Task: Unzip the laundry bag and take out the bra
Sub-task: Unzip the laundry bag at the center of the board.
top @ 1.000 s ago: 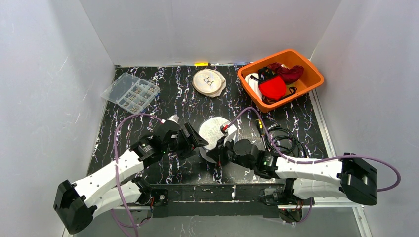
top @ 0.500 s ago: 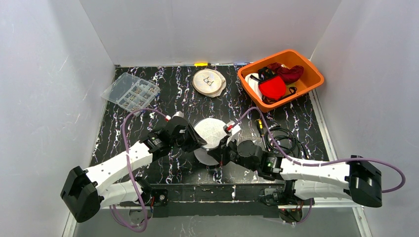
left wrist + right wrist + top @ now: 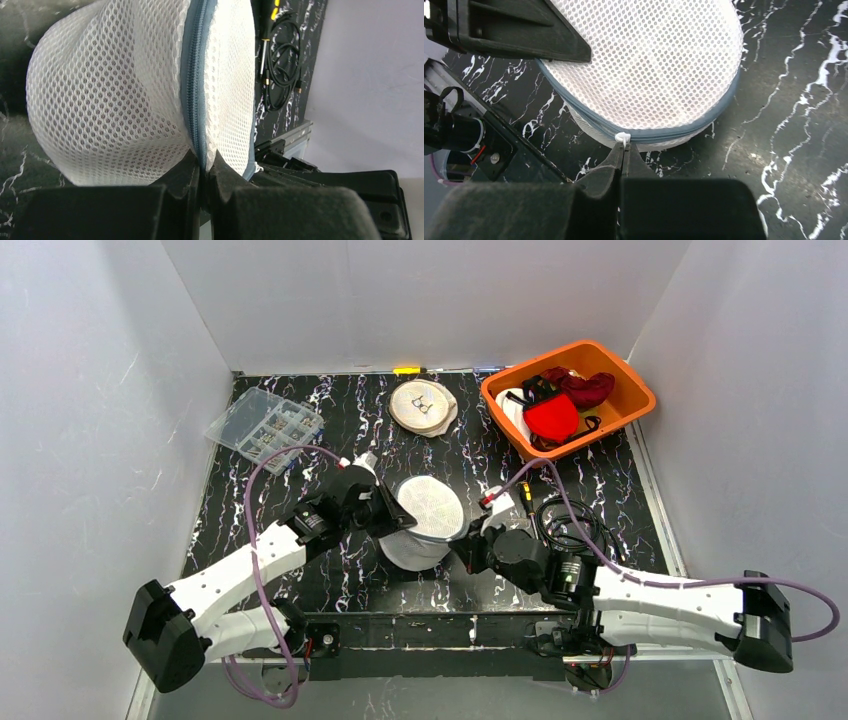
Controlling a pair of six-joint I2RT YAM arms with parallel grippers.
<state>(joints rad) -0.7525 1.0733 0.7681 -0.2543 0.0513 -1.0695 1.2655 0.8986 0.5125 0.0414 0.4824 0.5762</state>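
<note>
Mesh laundry bag [image 3: 428, 518], zipped shut, stood mid-frame between both arms. Left jaws pinched its grey zip seam [image 3: 196, 75]; right jaws clamped the white pull tab [image 3: 622, 136]. Unzipping looked about to start: the tab needed drawing round the rim.

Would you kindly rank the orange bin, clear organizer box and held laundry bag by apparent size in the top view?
1. orange bin.
2. clear organizer box and laundry bag look alike; the bag seems held up nearer the camera, so I leave them unranked.
</note>
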